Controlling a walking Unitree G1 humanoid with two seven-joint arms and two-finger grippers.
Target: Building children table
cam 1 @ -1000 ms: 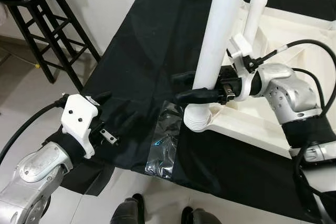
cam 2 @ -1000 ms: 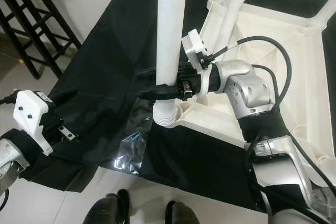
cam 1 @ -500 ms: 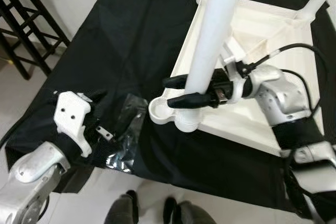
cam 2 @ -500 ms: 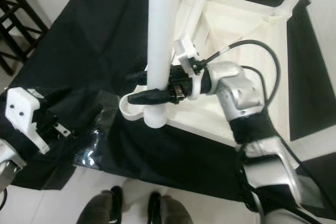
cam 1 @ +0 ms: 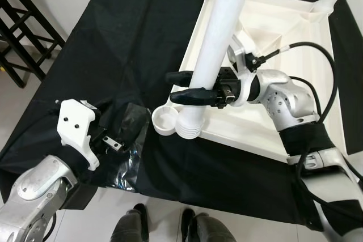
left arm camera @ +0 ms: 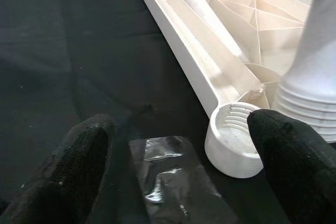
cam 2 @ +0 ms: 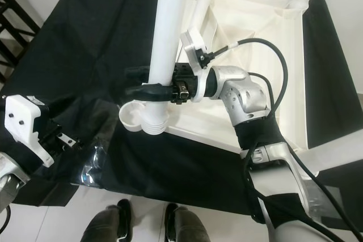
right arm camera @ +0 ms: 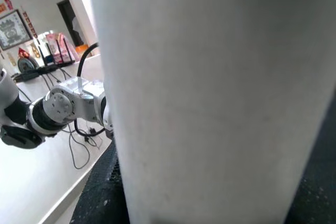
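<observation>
White plastic table leg (cam 1: 215,49), a long smooth tube with a ribbed threaded end, stands near upright just beside the round corner socket (cam 1: 164,122) of the upturned white plastic tabletop (cam 1: 283,134) on the black tablecloth. Right gripper (cam 1: 184,86) clamps the leg low down, a finger on each side. Judged light, stiff, slippery; low hold suits aiming the thread. Left gripper (left arm camera: 178,177) hovers with jaws wide over a clear plastic bag (left arm camera: 168,182) near the socket.

Silver arms, blk fingers (cam 1: 184,96), white wrist mounts, blk cables
</observation>
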